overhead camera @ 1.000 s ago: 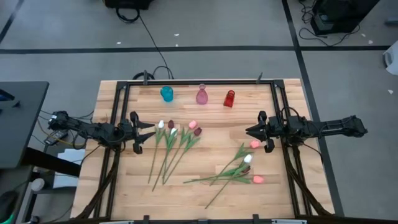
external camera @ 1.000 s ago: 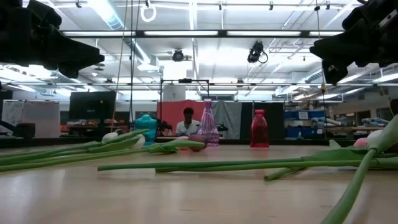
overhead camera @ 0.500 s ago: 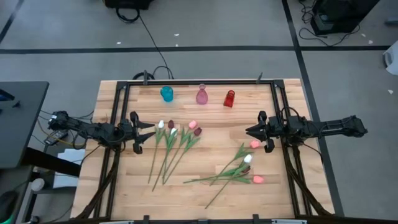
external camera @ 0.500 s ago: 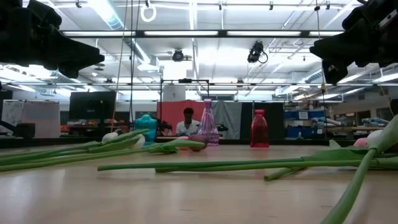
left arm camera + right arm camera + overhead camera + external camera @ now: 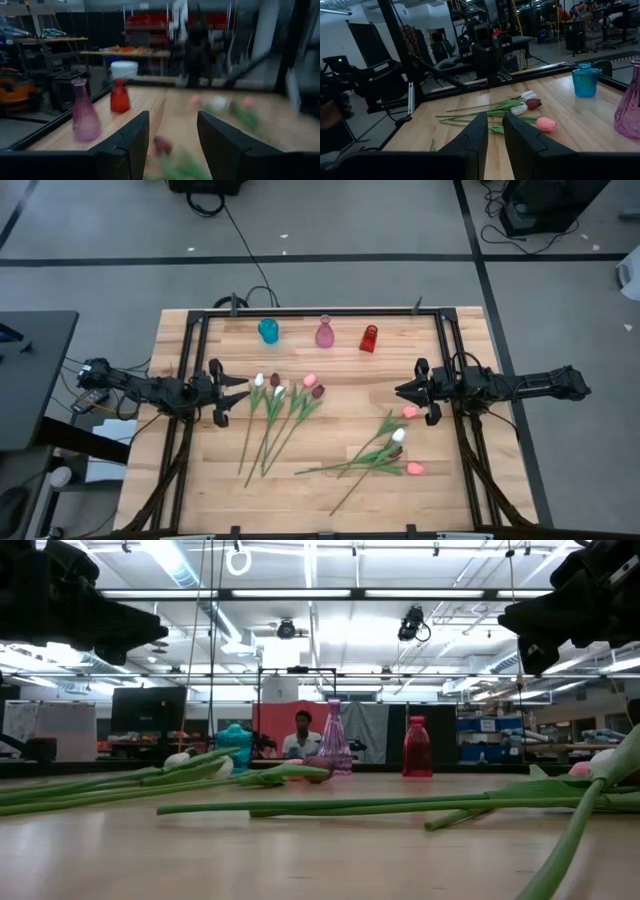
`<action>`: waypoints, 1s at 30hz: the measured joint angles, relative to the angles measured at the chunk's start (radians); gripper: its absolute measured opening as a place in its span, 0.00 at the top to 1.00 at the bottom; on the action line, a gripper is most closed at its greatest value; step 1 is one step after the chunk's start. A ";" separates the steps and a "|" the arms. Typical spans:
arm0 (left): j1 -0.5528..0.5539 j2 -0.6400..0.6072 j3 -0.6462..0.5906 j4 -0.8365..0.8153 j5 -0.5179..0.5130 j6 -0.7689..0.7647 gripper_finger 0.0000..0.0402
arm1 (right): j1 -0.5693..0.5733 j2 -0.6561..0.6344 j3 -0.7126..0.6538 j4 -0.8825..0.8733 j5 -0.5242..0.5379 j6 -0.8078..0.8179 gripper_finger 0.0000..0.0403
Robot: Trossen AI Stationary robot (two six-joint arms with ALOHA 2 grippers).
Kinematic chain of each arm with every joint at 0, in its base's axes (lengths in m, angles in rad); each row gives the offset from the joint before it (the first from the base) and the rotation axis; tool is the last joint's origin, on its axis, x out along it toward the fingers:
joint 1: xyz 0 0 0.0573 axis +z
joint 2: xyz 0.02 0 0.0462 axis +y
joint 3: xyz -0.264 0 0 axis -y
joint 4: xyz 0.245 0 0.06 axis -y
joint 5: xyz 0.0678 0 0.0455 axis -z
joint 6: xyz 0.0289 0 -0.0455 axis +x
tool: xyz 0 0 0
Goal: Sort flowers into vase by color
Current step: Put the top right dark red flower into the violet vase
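Five tulips (image 5: 275, 412) lie on the table's left-centre, heads toward the far edge: white, maroon, white, pink, maroon. Four more tulips (image 5: 385, 450) lie on the right, with pink, white and maroon heads. A teal vase (image 5: 268, 330), a pink vase (image 5: 325, 333) and a red vase (image 5: 369, 338) stand in a row at the far edge. My left gripper (image 5: 243, 392) is open, held level above the table just left of the left bunch, and empty (image 5: 172, 117). My right gripper (image 5: 401, 391) is slightly open, held level above the right bunch's heads, and empty (image 5: 495, 116).
A black frame (image 5: 320, 311) runs along the far edge and down both sides of the table. The wood between the two bunches (image 5: 340, 415) is bare. In the low view a person (image 5: 302, 735) sits in the room behind the vases.
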 joint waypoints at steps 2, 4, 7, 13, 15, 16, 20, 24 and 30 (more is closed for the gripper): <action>-0.001 0.002 0.000 0.080 0.011 -0.120 0.57 | 0.000 0.000 0.000 0.000 0.000 0.000 0.81; -0.001 0.004 0.000 0.165 0.009 -0.131 0.57 | 0.000 0.000 0.000 0.000 0.000 0.000 0.81; -0.001 0.004 0.000 0.268 0.002 -0.132 0.57 | 0.000 0.000 0.000 0.000 0.000 0.000 0.81; -0.001 0.004 0.000 0.383 0.002 -0.132 0.57 | 0.000 0.000 0.000 0.000 0.000 0.000 0.81; -0.001 0.004 0.000 0.402 0.001 -0.131 0.57 | 0.000 0.000 0.000 0.000 0.000 0.000 0.81; -0.001 0.004 0.000 0.408 0.001 -0.131 0.57 | 0.000 0.000 0.000 0.000 0.000 0.000 0.81; -0.001 0.004 0.000 0.391 0.001 -0.103 0.57 | 0.000 0.000 0.000 0.000 0.000 0.000 0.81; -0.001 0.004 0.000 0.370 0.001 -0.103 0.57 | 0.000 0.000 0.000 0.000 0.000 0.000 0.81; -0.001 0.004 0.000 0.366 -0.001 -0.101 0.57 | 0.000 0.000 0.000 0.004 0.000 0.000 0.81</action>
